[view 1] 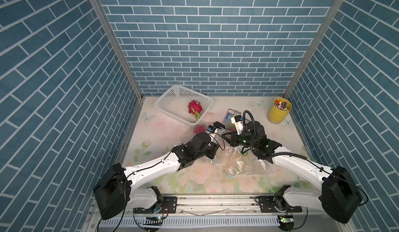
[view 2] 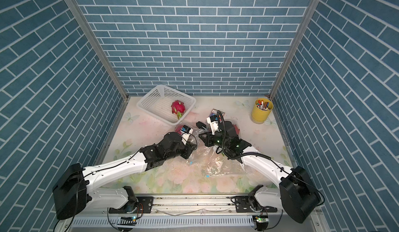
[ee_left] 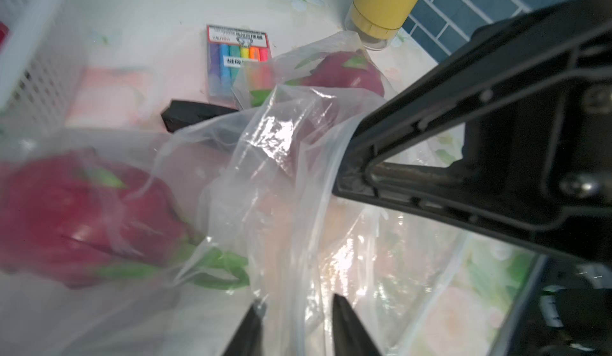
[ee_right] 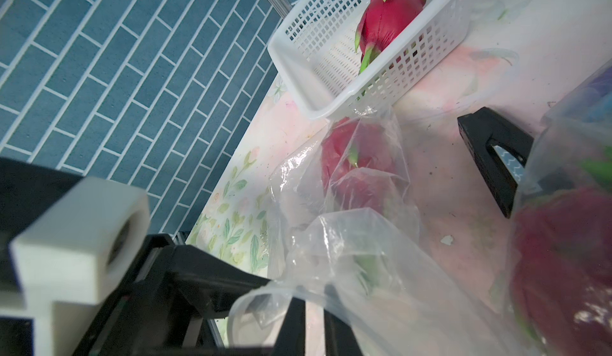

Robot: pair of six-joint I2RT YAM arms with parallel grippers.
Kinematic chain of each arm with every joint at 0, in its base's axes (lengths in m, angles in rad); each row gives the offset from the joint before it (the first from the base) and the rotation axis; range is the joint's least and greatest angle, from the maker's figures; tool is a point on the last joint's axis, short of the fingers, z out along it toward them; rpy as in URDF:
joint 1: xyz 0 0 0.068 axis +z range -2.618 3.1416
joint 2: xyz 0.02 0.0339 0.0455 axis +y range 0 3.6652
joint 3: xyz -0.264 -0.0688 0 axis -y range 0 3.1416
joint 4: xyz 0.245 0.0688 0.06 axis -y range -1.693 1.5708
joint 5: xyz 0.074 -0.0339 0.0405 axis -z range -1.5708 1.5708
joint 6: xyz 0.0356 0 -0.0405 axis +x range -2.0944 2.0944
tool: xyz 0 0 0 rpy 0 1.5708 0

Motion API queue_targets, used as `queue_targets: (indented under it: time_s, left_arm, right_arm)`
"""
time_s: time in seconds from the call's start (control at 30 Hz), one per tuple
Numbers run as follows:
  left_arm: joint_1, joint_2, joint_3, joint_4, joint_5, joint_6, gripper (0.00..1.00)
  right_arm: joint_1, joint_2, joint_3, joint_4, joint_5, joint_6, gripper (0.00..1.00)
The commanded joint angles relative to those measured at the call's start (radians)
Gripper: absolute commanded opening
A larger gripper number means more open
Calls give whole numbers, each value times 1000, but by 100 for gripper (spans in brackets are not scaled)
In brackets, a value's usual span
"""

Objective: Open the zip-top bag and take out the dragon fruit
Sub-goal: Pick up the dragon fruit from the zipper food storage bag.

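Zip-top bag (view 1: 237, 164) lies crumpled centrally on the tabletop (view 1: 162, 133), a dragon fruit (ee_left: 76, 218) inside toward its 11 o'clock end. Right end effector (ee_right: 316, 324) pinches its film; left end effector (ee_left: 299, 324) straddles film, grip uncertain. Thin plastic may slip or tear when pulled apart.
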Motion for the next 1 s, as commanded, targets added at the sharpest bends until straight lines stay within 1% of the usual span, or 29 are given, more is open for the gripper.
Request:
queue_targets:
  time_s: [0.0,0.03,0.07,0.3,0.5,0.63,0.7,0.77,0.83,0.87,0.97]
  left_arm:
    - [-4,-5,31,19,-74,-7,16]
    - [-3,-11,36,23,-80,-14,13]
    - [-2,-17,41,28,-82,-16,12]
    - [-1,-23,81,10,-41,-32,13]
    - [-1,-59,49,33,-26,-45,14]
    - [-1,-82,24,46,-47,-50,14]
    - [0,-100,7,63,-67,-62,15]
    - [0,-123,-5,77,-92,-72,21]
    - [4,-144,-19,83,-130,-81,22]
    - [8,-153,-28,87,-150,-82,26]
    - [23,-178,-60,85,-227,-101,51]
  right_arm:
    - [6,18,-1,-10,-21,15,13]
    - [9,22,-3,-10,-29,15,13]
    - [14,31,-6,-10,-34,9,13]
    - [56,126,48,-6,-40,-32,13]
    - [59,261,134,-16,-42,-75,13]
    - [59,353,201,-54,-13,-111,14]
    - [59,394,220,-55,-16,-109,14]
    - [60,424,229,-58,-1,-107,14]
    - [60,442,233,-68,24,-112,16]
    - [60,447,237,-75,32,-116,18]
    - [66,462,258,-111,40,-127,20]
